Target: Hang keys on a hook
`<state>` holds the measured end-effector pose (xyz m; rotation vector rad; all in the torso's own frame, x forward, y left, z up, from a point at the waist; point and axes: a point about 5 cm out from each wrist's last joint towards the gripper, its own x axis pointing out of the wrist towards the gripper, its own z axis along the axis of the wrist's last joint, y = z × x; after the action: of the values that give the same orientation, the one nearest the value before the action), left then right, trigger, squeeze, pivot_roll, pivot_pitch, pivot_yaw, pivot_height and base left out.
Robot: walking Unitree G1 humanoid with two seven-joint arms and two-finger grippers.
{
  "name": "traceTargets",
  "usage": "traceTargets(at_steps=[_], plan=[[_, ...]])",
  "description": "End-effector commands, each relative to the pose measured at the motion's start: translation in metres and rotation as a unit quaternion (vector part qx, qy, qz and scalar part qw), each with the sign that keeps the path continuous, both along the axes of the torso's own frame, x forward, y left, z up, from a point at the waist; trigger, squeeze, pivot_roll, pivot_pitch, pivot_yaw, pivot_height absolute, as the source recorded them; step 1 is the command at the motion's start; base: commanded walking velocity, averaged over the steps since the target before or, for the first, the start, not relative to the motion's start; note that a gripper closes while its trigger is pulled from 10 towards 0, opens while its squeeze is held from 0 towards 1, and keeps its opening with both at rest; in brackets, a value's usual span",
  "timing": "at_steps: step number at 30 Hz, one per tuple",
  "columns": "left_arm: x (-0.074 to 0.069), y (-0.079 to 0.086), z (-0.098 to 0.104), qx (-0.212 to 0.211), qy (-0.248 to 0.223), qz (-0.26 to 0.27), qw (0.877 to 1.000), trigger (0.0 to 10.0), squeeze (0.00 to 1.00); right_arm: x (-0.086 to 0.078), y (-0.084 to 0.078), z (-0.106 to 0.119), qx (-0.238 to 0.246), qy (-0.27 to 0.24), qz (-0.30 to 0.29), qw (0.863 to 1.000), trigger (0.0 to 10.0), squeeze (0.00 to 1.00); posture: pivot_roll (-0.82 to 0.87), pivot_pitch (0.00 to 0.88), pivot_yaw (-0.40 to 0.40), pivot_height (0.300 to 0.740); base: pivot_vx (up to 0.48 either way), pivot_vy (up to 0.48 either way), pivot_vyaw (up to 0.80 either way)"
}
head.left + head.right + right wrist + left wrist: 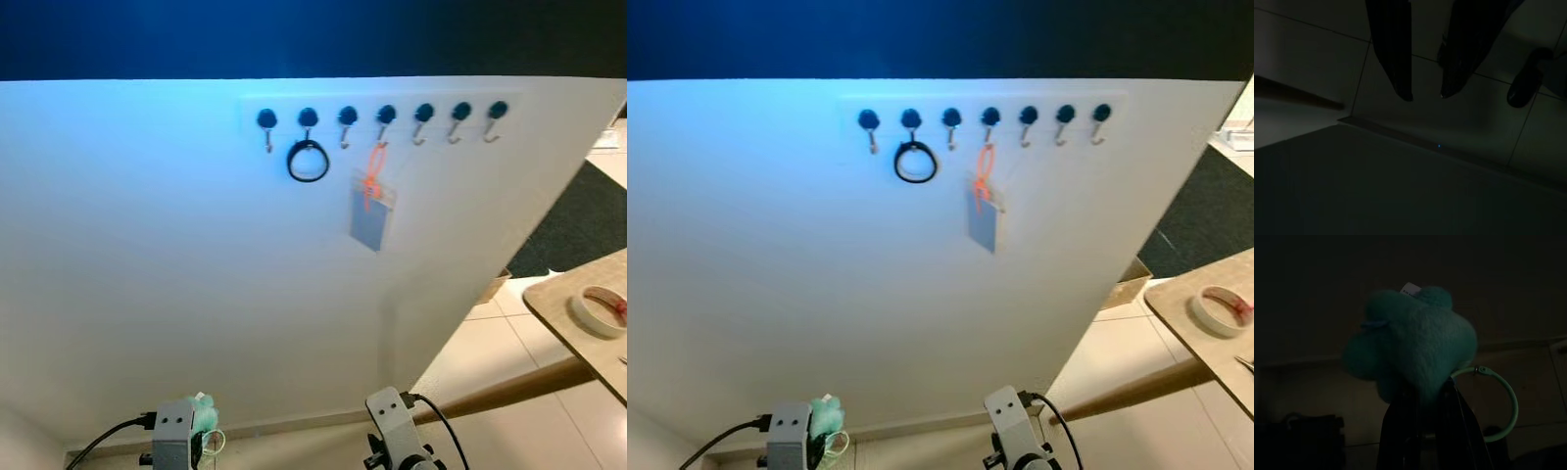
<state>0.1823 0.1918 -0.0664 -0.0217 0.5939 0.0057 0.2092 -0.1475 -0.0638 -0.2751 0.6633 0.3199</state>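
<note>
I face a white wall (176, 274) with a row of hooks (382, 122) above tiled floor (490, 357), and my left gripper (1425, 431) fingers are pinched on the keys (1410, 340), a fluffy teal charm with a green ring beside them, while my right gripper (1425, 95) fingers hang slightly parted, bare.

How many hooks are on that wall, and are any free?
7, in one row high on the white wall. The second holds a black ring, the fourth an orange-tied tag; five are free.

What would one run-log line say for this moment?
left end effector: holds teal plush keyring low | right end effector: idle, open | hooks: not reached
</note>
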Motion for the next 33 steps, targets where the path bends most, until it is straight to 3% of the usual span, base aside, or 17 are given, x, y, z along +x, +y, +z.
traceTargets(at_steps=[1, 9, 28, 33], plan=[[-0.0020, 0.0018, 0.0000, 0.005, -0.002, 0.000, 1.000, 10.0, 0.00, -0.0050, -0.0033, -0.0033, -0.001, 0.011, -0.008, 1.000, 10.0, 0.00, 0.07, 0.072, -0.031, 0.740, 0.000, 0.000, 0.00], [0.0010, 0.0001, 0.0043, 0.000, -0.022, -0.004, 1.000, 10.0, 0.00, -0.0062, -0.0036, -0.0039, -0.002, 0.012, -0.008, 1.000, 10.0, 0.00, 0.07, 0.073, -0.031, 0.740, 0.000, 0.000, 0.00], [0.0017, -0.0037, 0.0066, -0.006, -0.029, -0.006, 1.000, 10.0, 0.00, -0.0057, -0.0038, -0.0037, -0.002, 0.012, -0.009, 1.000, 10.0, 0.00, 0.07, 0.076, -0.027, 0.740, -0.419, 0.000, 0.00], [0.0023, -0.0040, 0.0067, -0.003, -0.026, -0.011, 1.000, 10.0, 0.00, -0.0058, -0.0033, -0.0038, -0.001, 0.012, -0.009, 1.000, 10.0, 0.00, 0.07, 0.076, -0.025, 0.740, 0.000, 0.000, 0.00]])
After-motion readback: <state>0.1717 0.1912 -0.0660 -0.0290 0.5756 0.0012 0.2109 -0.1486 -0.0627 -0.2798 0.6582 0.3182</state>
